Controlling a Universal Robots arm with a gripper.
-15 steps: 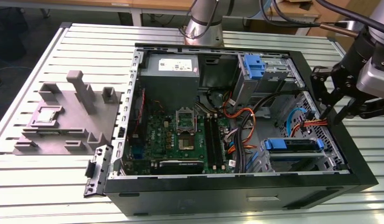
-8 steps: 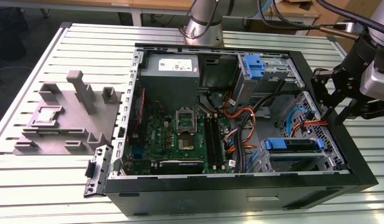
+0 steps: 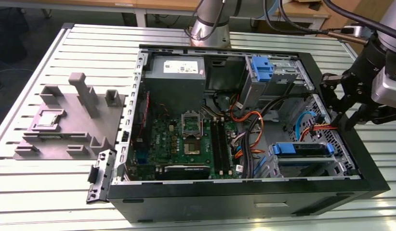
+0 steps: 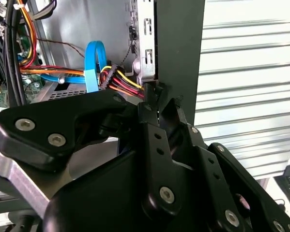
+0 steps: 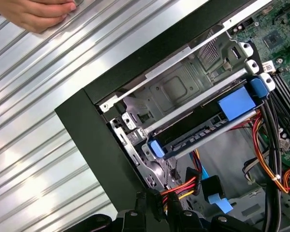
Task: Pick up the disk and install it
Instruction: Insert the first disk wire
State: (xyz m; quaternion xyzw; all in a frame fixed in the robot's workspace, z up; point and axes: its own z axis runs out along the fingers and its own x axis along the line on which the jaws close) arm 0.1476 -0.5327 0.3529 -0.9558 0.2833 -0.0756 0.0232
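Observation:
The disk [image 3: 301, 149] lies flat in its blue carrier inside the drive bay at the exterior view's right end of the open computer case [image 3: 249, 197]. In the first wrist view the disk [image 5: 207, 123] spans that bay, blue tabs at both ends. My gripper [image 3: 342, 103] hangs over the case's right wall, a little beyond the disk. In the second wrist view the gripper [image 4: 159, 96] has its fingertips part open right at the end of a red-and-yellow cable bundle [image 4: 123, 84]. Whether the tips pinch the cable's plug is hidden.
A person's hand [image 5: 38, 12] rests on the slatted table [image 3: 69, 192] outside the case. A grey fixture block [image 3: 69, 120] stands at the exterior view's left. A blue bracket [image 3: 262, 67] sits in the upper bay. Orange cables [image 3: 249, 134] cross beside the motherboard [image 3: 185, 139].

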